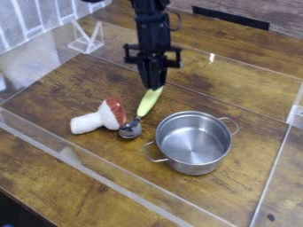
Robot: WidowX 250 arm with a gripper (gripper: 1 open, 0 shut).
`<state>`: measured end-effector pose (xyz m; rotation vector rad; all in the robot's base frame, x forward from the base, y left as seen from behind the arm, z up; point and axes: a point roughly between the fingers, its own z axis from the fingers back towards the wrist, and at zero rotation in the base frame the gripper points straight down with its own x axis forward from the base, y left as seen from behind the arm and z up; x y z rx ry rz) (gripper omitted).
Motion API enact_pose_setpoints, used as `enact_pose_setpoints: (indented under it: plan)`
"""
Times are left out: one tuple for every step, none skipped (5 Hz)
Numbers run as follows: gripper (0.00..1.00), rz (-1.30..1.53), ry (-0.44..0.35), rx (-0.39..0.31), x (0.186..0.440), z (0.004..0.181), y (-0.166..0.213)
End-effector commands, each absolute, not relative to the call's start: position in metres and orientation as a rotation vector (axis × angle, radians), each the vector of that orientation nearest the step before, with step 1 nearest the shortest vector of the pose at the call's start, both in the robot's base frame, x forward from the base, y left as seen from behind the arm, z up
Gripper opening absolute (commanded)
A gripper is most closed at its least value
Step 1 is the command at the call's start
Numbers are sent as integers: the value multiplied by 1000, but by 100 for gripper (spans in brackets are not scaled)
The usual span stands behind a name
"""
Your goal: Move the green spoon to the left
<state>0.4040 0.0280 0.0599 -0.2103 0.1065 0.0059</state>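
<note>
With the green spoon (149, 102) lying free on the tabletop (59, 166) between the mushroom toy (99, 118) and the pot (193, 142), you seem to be lining up the grasp, your pincer (154, 80) beyond its handle, whether open or closed you cannot tell, and must next lower onto it.

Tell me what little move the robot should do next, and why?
Probably line the gripper up over the green handle of the spoon and lower it, because the spoon lies on the table just in front of the gripper, not held.
</note>
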Motion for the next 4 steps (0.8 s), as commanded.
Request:
enact_pose_setpoints:
  plan:
    - [100,-40,53,-221,401,80,32]
    - [100,-98,72,-241,388,78,20]
    - [100,-24,70,-259,385,75,11]
    - [0,53,70,-269,382,65,4]
